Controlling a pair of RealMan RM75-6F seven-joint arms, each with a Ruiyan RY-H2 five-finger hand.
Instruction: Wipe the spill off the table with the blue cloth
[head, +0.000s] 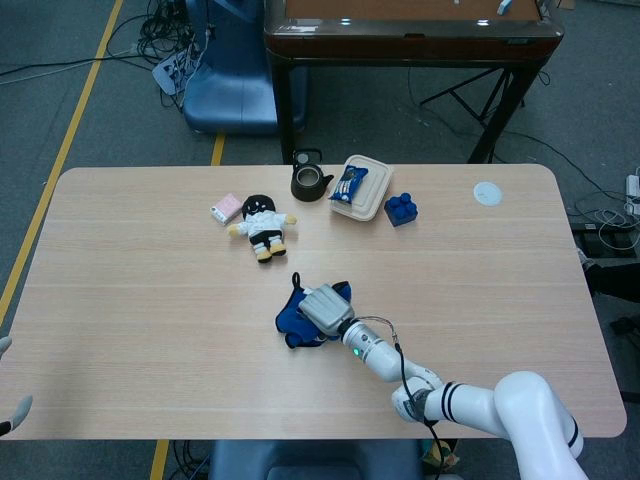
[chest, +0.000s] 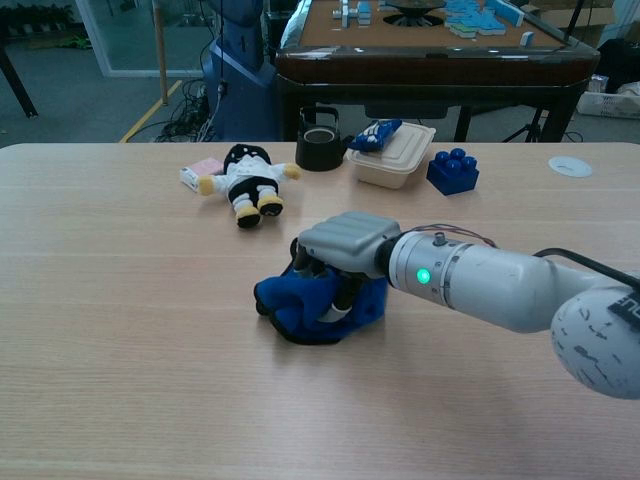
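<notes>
A crumpled blue cloth (head: 293, 320) (chest: 296, 312) lies bunched on the wooden table (head: 130, 300) near its middle. My right hand (head: 322, 308) (chest: 345, 241) rests on top of it, palm down, with its fingers curled into the folds and gripping it. No wet patch or stain shows on the wood around the cloth. Whatever lies under the cloth is hidden. Only the fingertips of my left hand (head: 12, 408) show at the lower left edge of the head view; they are spread apart, hold nothing and are far from the cloth.
Along the far side stand a small doll (head: 262, 225), a pink box (head: 227, 208), a black teapot (head: 310, 181), a takeaway box (head: 362, 196) with a snack bag on it, a blue brick (head: 401, 209) and a white disc (head: 487, 192).
</notes>
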